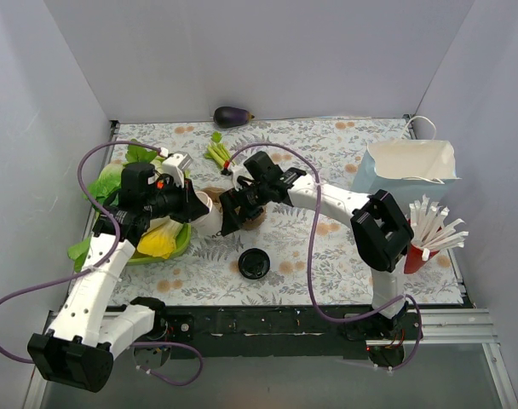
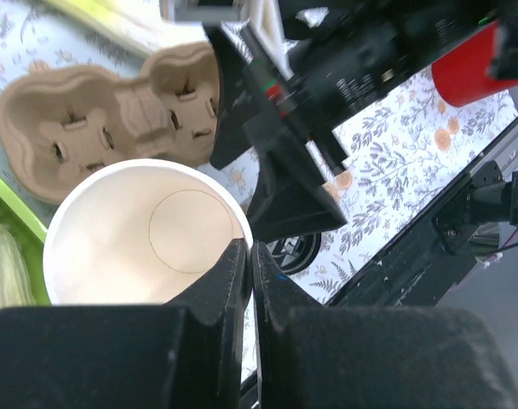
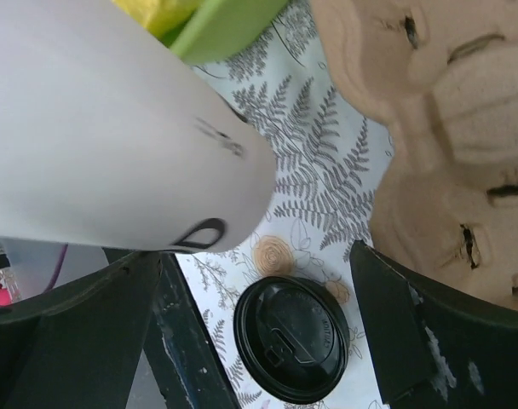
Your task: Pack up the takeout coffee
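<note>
No lidded takeout coffee shows. A lidless white paper cup [image 1: 210,215] with dark print on its side is tilted above the table. My left gripper [image 1: 197,204] is shut on its rim; in the left wrist view the fingers [image 2: 242,273] pinch the rim of the empty cup [image 2: 140,230]. A loose black round lid [image 1: 254,263] lies flat on the table in front. My right gripper [image 1: 233,213] is open and empty right beside the cup, above the lid [image 3: 290,338], with the cup's side [image 3: 97,128] against its left finger.
A brown pulp cup carrier [image 2: 97,128] lies under and behind the grippers. A green plate [image 1: 181,243] with vegetables is at the left. A pale paper bag [image 1: 408,170] and a red cup of white sticks [image 1: 423,247] stand at the right. An eggplant [image 1: 232,116] is at the back.
</note>
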